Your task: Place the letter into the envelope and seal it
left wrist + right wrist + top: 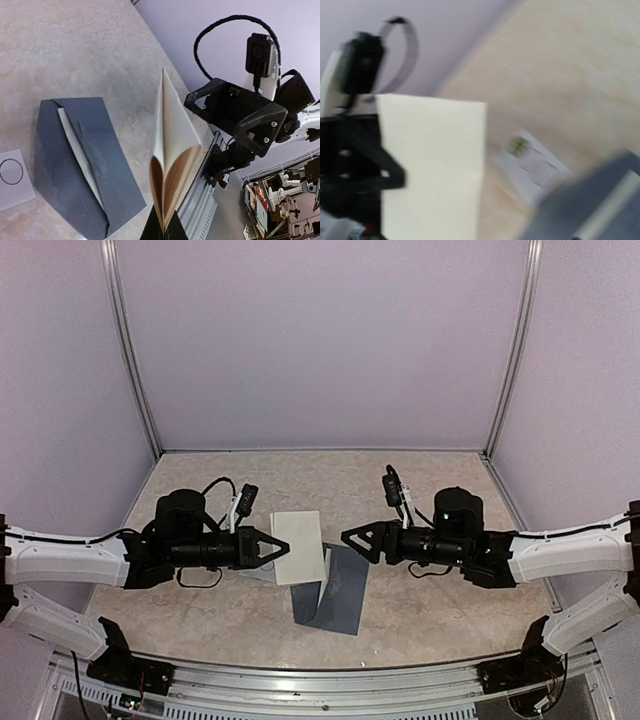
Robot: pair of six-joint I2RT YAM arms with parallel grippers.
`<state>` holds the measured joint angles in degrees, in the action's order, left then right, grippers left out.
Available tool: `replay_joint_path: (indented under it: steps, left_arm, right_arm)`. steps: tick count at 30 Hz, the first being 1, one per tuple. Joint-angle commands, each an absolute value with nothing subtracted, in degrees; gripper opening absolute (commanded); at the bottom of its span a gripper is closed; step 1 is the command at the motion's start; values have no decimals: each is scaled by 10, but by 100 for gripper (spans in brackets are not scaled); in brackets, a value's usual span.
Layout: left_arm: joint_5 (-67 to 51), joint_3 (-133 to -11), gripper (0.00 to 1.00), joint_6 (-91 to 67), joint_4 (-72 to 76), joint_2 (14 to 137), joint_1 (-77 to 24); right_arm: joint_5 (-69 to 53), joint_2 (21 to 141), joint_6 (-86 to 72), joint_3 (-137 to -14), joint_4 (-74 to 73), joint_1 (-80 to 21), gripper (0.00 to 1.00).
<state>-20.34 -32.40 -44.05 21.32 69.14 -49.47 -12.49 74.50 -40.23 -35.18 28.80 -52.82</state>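
Note:
The letter [298, 546] is a cream folded sheet, held off the table by one edge in my left gripper [277, 548], which is shut on it. In the left wrist view the letter [172, 150] stands up from the jaws, its fold bulging open. The dark slate envelope [337, 589] lies flat on the table below the letter, with its flap open and a pale lining showing [80, 150]. My right gripper [350, 539] hovers just right of the letter, open and empty. The right wrist view is blurred and shows the letter [432, 165] and an envelope corner [592, 210].
A small white sticker strip with circles [12, 176] lies on the table left of the envelope; it also shows in the right wrist view [532, 162]. The metal rail of the table's near edge [330, 695] runs along the front. Lilac walls enclose the table.

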Motion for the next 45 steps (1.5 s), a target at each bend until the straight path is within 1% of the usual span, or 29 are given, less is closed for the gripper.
replay_joint_path:
  steps: [1,5,8,18,34,45]
  left_arm:
    - [-225,-342,0,-419,97,746,-467]
    - [-249,-364,0,-406,58,807,-448]
    - [-258,-370,0,-400,52,825,-439]
    - [-293,-385,0,-386,57,873,-411]
    - [-306,-403,0,-399,70,964,-397]
    - [-304,-401,0,-431,128,996,-405]
  right_arm:
    - [-86,800,-429,-347,204,-506,73]
    - [-109,866,-428,-365,207,-494,72]
    - [-124,909,-419,-379,208,-489,72]
    - [-148,985,-397,-412,198,-476,68]
    - [-156,1037,-395,-432,174,-473,66]
    - [-176,1045,-405,-431,190,-473,65]
